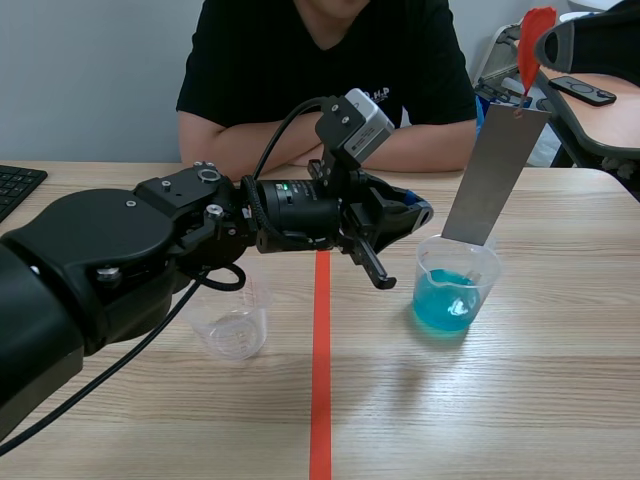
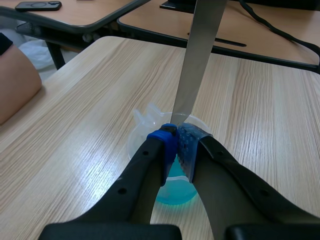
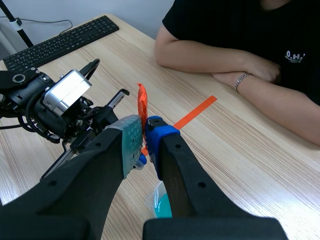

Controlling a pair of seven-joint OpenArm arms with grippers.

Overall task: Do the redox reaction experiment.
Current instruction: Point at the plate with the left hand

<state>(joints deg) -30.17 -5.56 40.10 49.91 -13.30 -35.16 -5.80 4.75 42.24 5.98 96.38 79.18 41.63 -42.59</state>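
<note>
Wooden table [image 1: 560,400], metal strip [image 1: 495,170] hanging at the mouth of the blue-liquid beaker [image 1: 455,290], long axis leaning toward one o'clock, right gripper [image 3: 144,131] pinching its red tab [image 1: 535,40] (top end), left gripper [image 2: 179,136] closed on nothing, at beaker's ten o'clock.

A person [image 1: 330,60] sits with folded arms, a keyboard [image 1: 15,186] beside, perhaps a remote [image 1: 583,90] beyond.

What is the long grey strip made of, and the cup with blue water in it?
The strip, hanging by a red tag, looks like metal: flat, thin, dull grey with a soft sheen. The cup looks like clear plastic, though glass is possible: see-through wall, moulded spout.
</note>
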